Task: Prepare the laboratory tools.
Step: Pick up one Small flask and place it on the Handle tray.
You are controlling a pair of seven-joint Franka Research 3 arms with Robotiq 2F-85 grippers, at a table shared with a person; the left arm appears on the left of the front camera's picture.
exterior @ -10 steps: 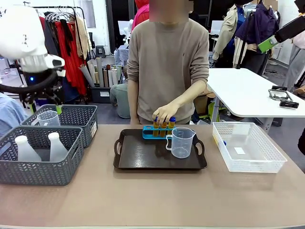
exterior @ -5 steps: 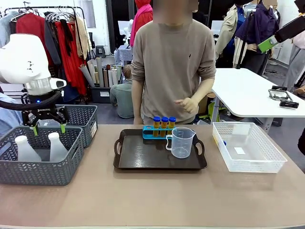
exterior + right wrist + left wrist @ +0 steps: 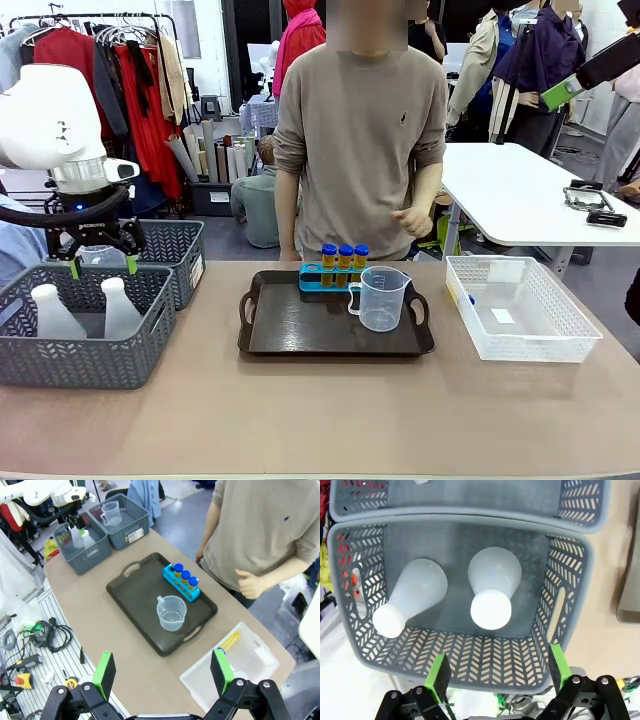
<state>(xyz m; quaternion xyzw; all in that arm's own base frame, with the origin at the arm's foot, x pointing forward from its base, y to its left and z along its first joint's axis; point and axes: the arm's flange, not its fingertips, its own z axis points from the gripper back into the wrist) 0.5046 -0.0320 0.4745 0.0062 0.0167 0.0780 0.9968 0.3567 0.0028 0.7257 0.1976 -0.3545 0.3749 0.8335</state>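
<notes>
I am holding my left gripper [image 3: 498,670], jaws wide and empty, above the grey basket [image 3: 560,580] where the conical flask [image 3: 490,587] is standing upright, and I am judging it light, smooth, slightly squashy plastic, best pinched gently around its narrow neck.

Two flasks [image 3: 491,592], two beakers [image 3: 380,298], four tubes [image 3: 344,258], one rack [image 3: 313,282], two grey baskets [image 3: 80,352], one white basket [image 3: 512,347] and one tray [image 3: 300,325] were counted.

The dark brown tray [image 3: 300,332] carried a blue rack [image 3: 312,283] of blue-capped orange tubes [image 3: 344,261]; left of it stood grey chevron-patterned baskets [image 3: 85,360].
</notes>
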